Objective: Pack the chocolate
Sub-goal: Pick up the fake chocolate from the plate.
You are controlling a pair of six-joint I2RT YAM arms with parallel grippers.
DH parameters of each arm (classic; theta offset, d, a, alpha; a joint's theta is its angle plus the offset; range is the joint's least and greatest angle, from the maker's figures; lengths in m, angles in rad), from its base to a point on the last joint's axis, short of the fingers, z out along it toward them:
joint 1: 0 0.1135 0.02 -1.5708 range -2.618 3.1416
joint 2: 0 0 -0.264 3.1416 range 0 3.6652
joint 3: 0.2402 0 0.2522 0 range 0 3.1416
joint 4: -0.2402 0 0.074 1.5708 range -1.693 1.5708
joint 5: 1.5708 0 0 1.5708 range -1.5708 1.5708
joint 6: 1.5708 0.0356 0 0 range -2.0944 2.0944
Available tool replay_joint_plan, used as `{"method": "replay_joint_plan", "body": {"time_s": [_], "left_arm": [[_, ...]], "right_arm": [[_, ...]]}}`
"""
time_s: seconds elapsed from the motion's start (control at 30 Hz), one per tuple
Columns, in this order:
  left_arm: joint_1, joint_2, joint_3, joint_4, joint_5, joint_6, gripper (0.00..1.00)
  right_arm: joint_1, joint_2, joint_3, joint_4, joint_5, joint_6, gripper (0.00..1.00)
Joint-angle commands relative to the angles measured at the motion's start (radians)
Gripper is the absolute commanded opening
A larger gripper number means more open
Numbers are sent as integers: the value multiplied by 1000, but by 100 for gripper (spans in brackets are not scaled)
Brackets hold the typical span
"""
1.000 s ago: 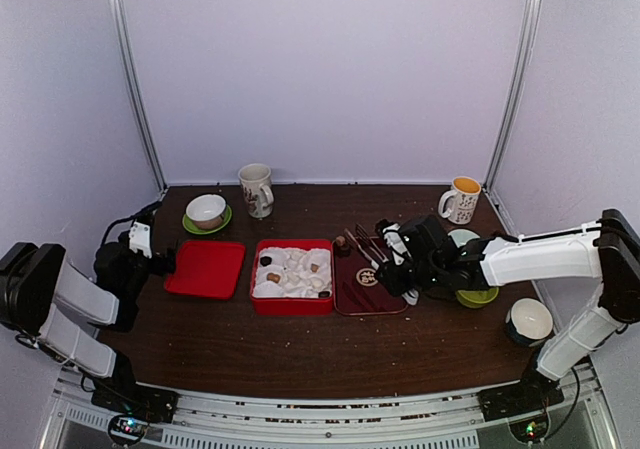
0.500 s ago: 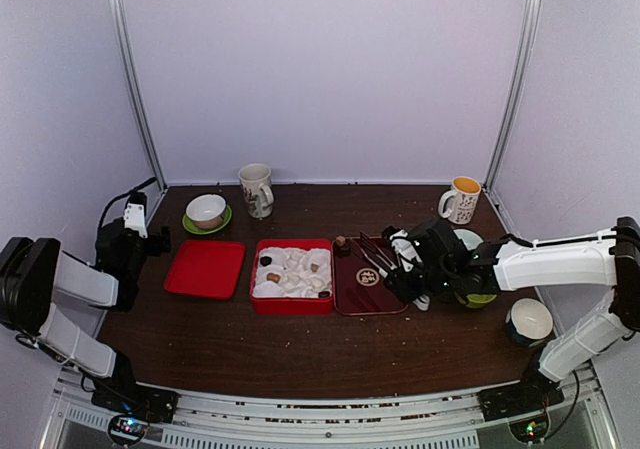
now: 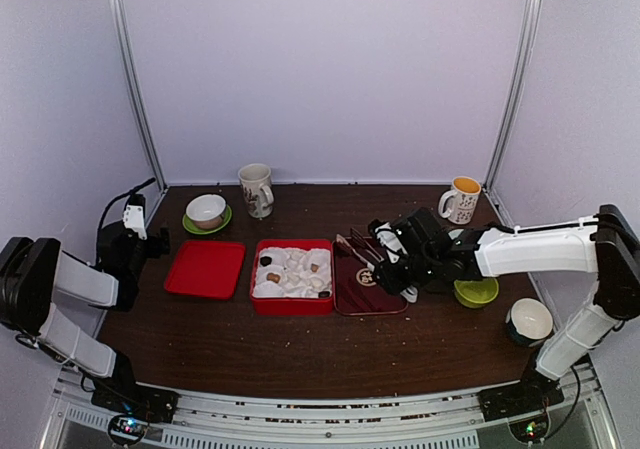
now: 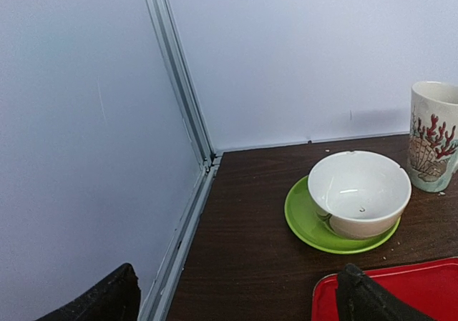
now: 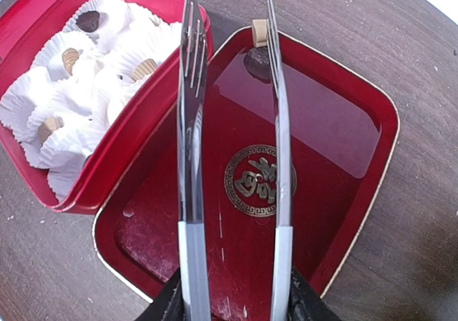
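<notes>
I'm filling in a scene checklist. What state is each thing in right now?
red box: open, partly filled with chocolate.
emblem lid: lying inside up, two loose pieces at its far corner.
metal tongs: tips apart, empty.
right gripper: shut on the metal tongs.
left gripper: open, empty.
white bowl: upright on a green saucer.

Splayed left pincer (image 4: 236, 297), right pincer (image 5: 235, 304) gripping tongs (image 5: 192, 156)

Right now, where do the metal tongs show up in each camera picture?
Top external: tongs right of centre, over the dark red tray.
Left wrist: not in it.
Right wrist: centre, tips pointing up the picture.
Shared landmark: the tray's gold emblem, in top and right wrist views.
</notes>
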Motion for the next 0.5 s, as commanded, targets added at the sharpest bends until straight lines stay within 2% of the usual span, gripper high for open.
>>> {"method": "replay_joint_plan", "body": {"time_s": [0.0,0.47], "left_arm": [[7,0,6,14,-11,-9,98],[7,1,6,14,-11,-9,98]], "right_arm": [[-12,51,68,-17,13,3,40],[-61,183,198,-82,11,-27,39]]}}
